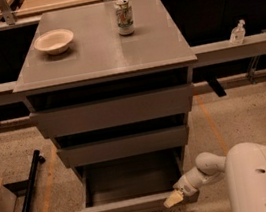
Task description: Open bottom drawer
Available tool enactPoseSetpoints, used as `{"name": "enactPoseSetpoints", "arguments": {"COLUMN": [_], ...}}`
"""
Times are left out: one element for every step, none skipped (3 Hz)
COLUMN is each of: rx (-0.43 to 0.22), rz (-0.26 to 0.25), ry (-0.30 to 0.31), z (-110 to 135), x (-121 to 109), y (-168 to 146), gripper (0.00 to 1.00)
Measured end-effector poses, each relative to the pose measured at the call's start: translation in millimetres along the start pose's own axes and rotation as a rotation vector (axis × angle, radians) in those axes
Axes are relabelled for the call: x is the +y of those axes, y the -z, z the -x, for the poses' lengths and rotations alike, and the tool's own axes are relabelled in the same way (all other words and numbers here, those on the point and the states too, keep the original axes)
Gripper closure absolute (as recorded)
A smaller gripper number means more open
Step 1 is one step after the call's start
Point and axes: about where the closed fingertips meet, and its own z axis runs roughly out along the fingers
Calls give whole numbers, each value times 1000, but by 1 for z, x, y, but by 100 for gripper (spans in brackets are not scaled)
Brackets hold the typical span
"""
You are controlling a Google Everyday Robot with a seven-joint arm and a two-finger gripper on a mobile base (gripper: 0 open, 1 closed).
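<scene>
The bottom drawer (125, 208) of the grey cabinet stands pulled out, its shallow grey box showing empty and its flat front panel near the floor. My gripper (172, 200) is at the right end of that front panel, its pale tip touching or just over the panel's top edge. My white arm (256, 173) reaches in from the lower right.
The middle drawer (122, 146) and top drawer (114, 112) sit above, less far out. On the cabinet top (99, 53) stand a white bowl (54, 41) and a can (124, 16). A black bar (30, 188) lies on the floor at left. A bottle (237, 33) stands on the right ledge.
</scene>
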Motion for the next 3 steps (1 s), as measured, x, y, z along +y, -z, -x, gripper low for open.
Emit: {"name": "enactPoseSetpoints", "arguments": {"rx": [2, -19, -49], "rz": [24, 22, -19], "ry": [-13, 6, 71], "z": [-1, 11, 35], "x": [11, 23, 38], "y": [-1, 9, 29], "gripper": [64, 88, 86]}}
